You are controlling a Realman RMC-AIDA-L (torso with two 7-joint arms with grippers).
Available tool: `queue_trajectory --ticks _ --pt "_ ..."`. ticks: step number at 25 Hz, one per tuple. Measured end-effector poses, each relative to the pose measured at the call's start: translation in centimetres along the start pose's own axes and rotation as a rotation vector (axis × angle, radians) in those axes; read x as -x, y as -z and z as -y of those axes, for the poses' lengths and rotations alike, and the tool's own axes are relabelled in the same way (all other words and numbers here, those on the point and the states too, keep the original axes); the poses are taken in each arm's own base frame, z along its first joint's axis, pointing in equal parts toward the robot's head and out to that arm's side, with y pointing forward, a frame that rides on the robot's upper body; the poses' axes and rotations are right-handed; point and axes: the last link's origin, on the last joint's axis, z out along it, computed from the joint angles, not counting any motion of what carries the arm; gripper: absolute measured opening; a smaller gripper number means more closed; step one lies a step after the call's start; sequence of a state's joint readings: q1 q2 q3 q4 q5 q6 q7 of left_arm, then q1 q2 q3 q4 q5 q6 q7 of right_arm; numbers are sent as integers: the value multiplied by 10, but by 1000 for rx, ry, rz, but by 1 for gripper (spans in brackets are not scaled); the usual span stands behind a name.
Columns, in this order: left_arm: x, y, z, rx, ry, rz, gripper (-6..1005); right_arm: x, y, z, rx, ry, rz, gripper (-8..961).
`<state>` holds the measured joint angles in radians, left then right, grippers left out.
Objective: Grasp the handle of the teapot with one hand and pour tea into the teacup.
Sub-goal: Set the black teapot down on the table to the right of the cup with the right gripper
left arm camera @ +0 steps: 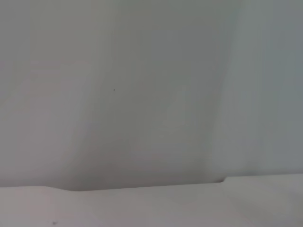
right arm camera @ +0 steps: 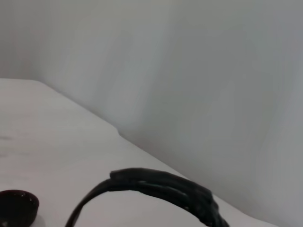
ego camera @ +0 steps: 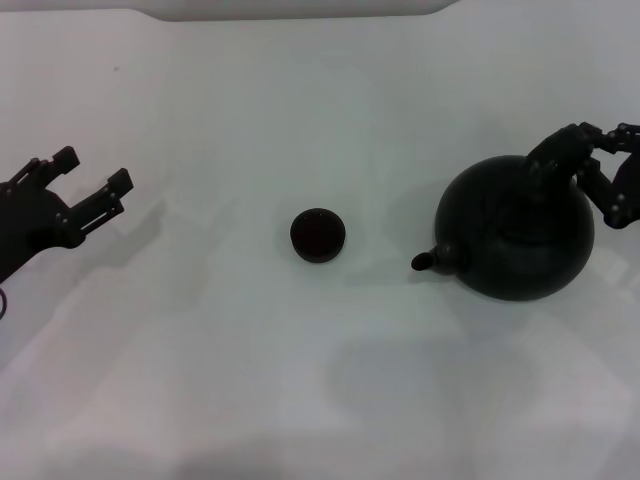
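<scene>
Now right tool (ego camera: pixel 590 165) at teapot (ego camera: pixel 520 235) handle (right arm camera: pixel 156 187), teacup (ego camera: pixel 318 234) apart.

White table (ego camera: pixel 330 400), matte, plain, fills nearly the whole head view. Soft grey shadows across the near part and toward the left. Tiny dark speck (ego camera: pixel 115 69) far left on the surface. Far edge of table ends in a rounded cut-out, top centre, with a grey strip (ego camera: pixel 300 8) beyond. Left wrist view: pale grey wall (left arm camera: pixel 151 85) above a stepped table edge, small speck on the wall. Right wrist view: same grey wall (right arm camera: pixel 213 71) behind the table edge, which runs diagonally across the frame.
</scene>
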<state>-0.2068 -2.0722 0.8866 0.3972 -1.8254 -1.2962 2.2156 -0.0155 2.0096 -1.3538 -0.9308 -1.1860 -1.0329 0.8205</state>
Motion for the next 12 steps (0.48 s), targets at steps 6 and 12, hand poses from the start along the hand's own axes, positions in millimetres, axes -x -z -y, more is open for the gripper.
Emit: queue_trajectory --ticks 6,12 --pt "0 0 0 -1 -1 -1 848 0 6 1 -2 -44 33 300" --pt "-1 1 1 -8 1 -7 848 -1 15 2 2 -111 73 413"
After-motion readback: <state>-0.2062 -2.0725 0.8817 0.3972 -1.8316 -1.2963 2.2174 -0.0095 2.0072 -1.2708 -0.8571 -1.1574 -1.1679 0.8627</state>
